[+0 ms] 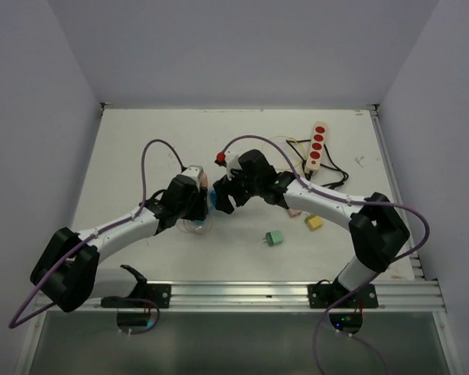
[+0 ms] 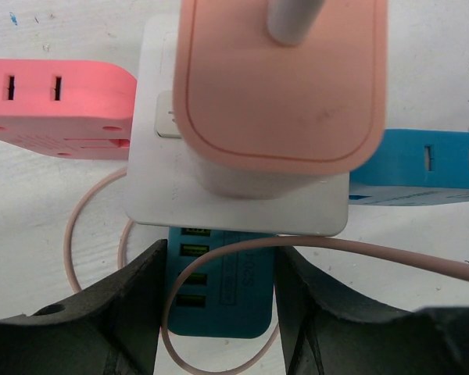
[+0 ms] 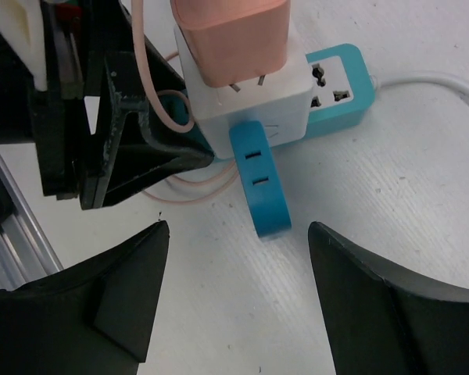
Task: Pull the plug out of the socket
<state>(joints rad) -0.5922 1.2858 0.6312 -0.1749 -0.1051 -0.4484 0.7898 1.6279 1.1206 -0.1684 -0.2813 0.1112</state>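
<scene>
Bracing the socket [image 2: 242,212] with your left gripper [image 2: 219,264] clamped on its blue side, pinch the stiff, smooth plug [image 3: 230,35], part-seated on top with prongs showing, by its flat sides using your spread, empty right gripper [image 3: 238,232].

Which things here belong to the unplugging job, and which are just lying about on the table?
Job:
pink plug, prongs partly out
white cube socket with pink and blue arms
left gripper, clamped on its blue USB arm
right gripper, open

Lying about:
white power strip with red switches
green adapter
yellow adapter
</scene>
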